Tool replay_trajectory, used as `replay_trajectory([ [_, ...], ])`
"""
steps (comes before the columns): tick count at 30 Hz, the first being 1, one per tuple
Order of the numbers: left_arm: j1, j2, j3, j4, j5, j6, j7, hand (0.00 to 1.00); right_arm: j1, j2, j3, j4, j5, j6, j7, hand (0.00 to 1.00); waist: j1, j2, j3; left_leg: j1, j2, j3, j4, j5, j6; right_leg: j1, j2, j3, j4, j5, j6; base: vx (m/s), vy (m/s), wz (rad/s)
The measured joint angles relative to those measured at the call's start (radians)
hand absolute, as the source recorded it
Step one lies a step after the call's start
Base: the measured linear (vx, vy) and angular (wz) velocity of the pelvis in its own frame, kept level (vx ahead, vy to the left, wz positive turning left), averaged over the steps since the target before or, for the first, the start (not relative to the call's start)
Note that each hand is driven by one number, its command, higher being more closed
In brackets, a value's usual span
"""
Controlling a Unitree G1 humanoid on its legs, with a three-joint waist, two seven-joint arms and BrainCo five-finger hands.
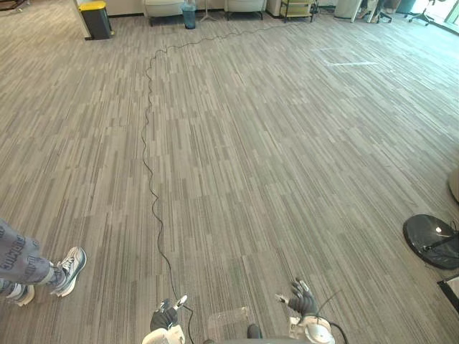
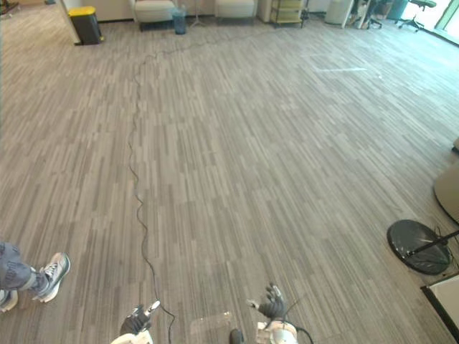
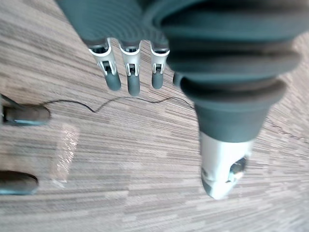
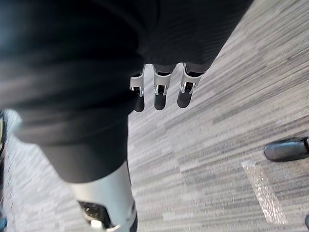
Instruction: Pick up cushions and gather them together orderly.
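- Both hands are held low out front over the carpet (image 1: 287, 143), the left hand (image 1: 163, 316) and the right hand (image 1: 302, 302) a little apart from each other.
- In its wrist view the left hand's fingers (image 3: 133, 77) are seen hanging straight and relaxed, with nothing gripped. The right hand's fingers (image 4: 160, 94) look the same, loose and empty.
- What counts as a cushion here can't be told for sure. The best guess is a pale rounded shape (image 2: 446, 192) at the right edge, cut off by the frame, just past a black round base (image 2: 419, 246).
- That shape lies ahead and well off to the right, so the right hand is nearer, though it's well apart from both. A turn and some walking would probably be needed before any reach.
- Its long axis can't be judged, since most of it is cut off.
- Some pale seats (image 1: 163, 7) are parked by the far wall near a yellow-topped bin (image 1: 95, 18), well apart from the hands. Whether loose cushions sit there can't be made out.
- A person's shoe (image 1: 68, 269) is planted on the left side, so a swing that way should be watched.
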Motion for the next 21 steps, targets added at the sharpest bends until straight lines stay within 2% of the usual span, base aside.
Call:
replay_trajectory([
  [10, -0.018, -0.034, 0.137, 0.033, 0.076, 0.02, -0.015, 0.0, 0.001, 0.011, -0.171, 0.081, -0.002, 0.036, 0.012, 0.0, 0.04, 0.0, 0.004, -0.002, -0.001, -0.011, -0.021, -0.003, -0.007, 0.008, -0.006, -0.042, 0.0, -0.016, 0.002, -0.04, -0.036, 0.08],
  [15, -0.027, -0.032, 0.135, 0.033, 0.095, 0.019, -0.018, 0.0, 0.001, 0.04, -0.259, 0.103, 0.008, 0.049, 0.022, 0.0, 0.049, -0.004, 0.009, -0.003, -0.001, -0.027, -0.021, -0.003, -0.006, 0.016, -0.008, -0.08, 0.0, -0.027, 0.011, 0.03, -0.031, 0.14],
  [21, -0.036, -0.029, 0.112, 0.033, 0.162, 0.02, -0.019, 0.0, -0.022, 0.039, -0.3, 0.145, 0.038, 0.052, 0.021, 0.0, 0.051, -0.001, 0.01, -0.003, -0.001, -0.043, -0.019, -0.001, -0.006, 0.017, -0.008, -0.123, 0.0, -0.028, 0.013, 0.0, -0.039, 0.12],
])
